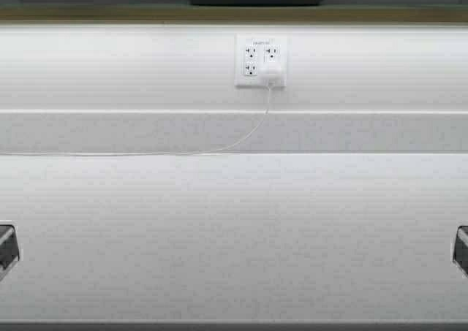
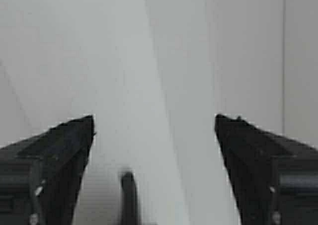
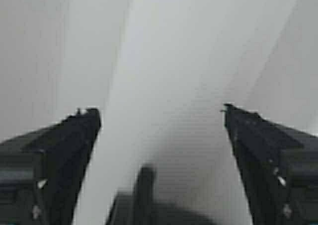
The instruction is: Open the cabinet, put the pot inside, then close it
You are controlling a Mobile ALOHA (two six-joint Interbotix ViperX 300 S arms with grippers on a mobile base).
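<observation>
With neither pot nor cabinet showing, the black left gripper (image 2: 154, 130) and black right gripper (image 3: 161, 120) are moving spread apart over the white countertop (image 1: 234, 236), so locating the cabinet likely comes next.

One wall outlet plate (image 1: 260, 61), one plugged charger (image 1: 271, 73), one cable (image 1: 219, 149), two grippers.

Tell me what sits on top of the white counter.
On the white counter only a thin white cable lies, running up to a charger in the wall outlet. No pot shows; both end effectors are open at the edges.
</observation>
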